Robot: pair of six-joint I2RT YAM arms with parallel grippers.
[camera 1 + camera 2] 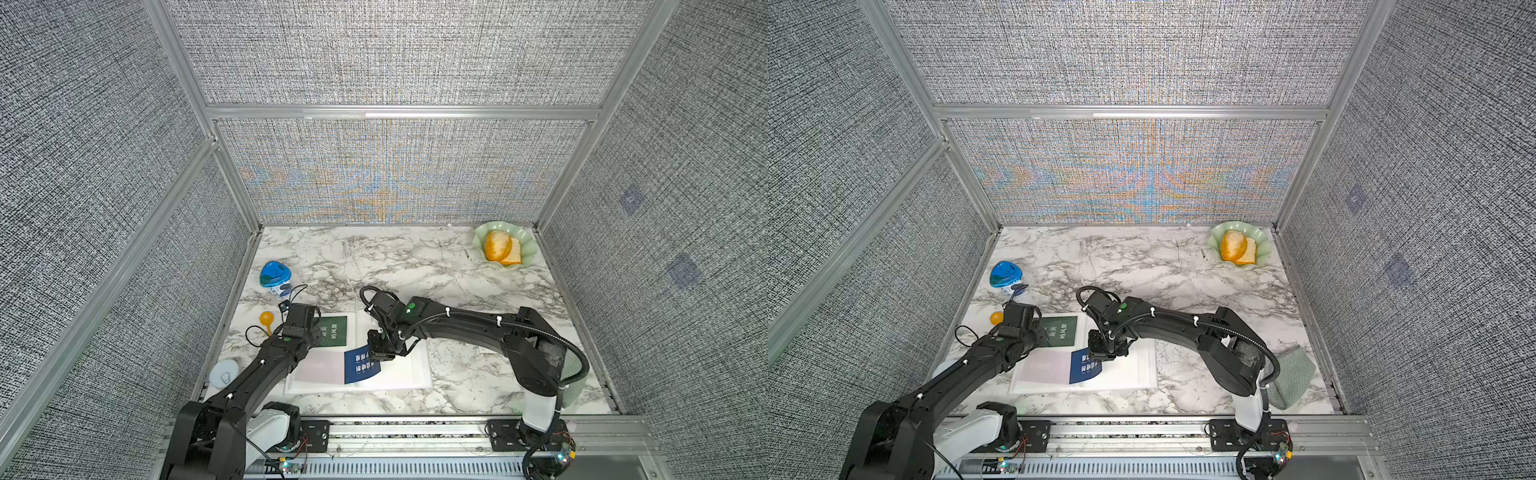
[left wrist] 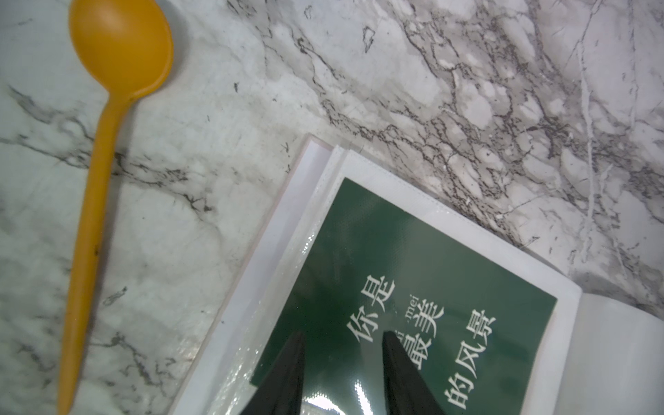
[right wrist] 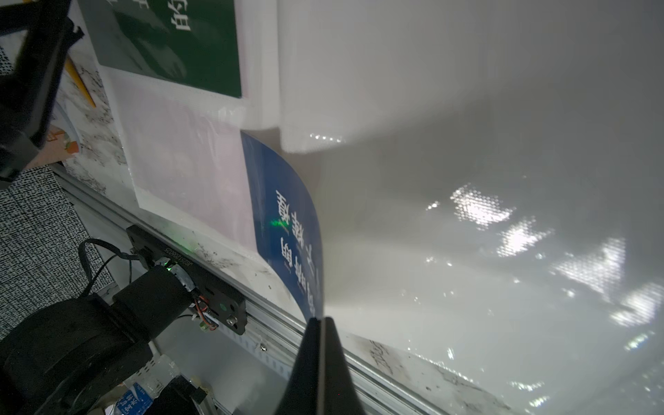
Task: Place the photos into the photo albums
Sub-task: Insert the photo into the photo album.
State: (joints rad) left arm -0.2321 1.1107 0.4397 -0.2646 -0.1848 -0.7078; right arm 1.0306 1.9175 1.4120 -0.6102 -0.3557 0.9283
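Observation:
The photo album (image 1: 399, 374) (image 1: 1133, 370) lies open and flat near the table's front edge, showing white pages. A green photo (image 1: 336, 330) (image 2: 413, 258) (image 3: 172, 46) sits in the far pocket of its left page. My left gripper (image 2: 343, 334) is open above that green photo, with nothing between its fingers. A blue photo (image 1: 359, 368) (image 1: 1084, 368) (image 3: 287, 215) with white characters curves up from the spine area. My right gripper (image 3: 321, 318) (image 1: 376, 355) is shut on the blue photo's edge. No other photos are in view.
A yellow spoon (image 1: 266, 320) (image 2: 107, 143) lies just left of the album. A blue-lidded cup (image 1: 275, 276) stands behind it, with a round white lid (image 1: 224, 373) at the front left. A green plate (image 1: 523, 241) with bread is at the back right. A green cloth (image 1: 1291, 374) lies at the front right.

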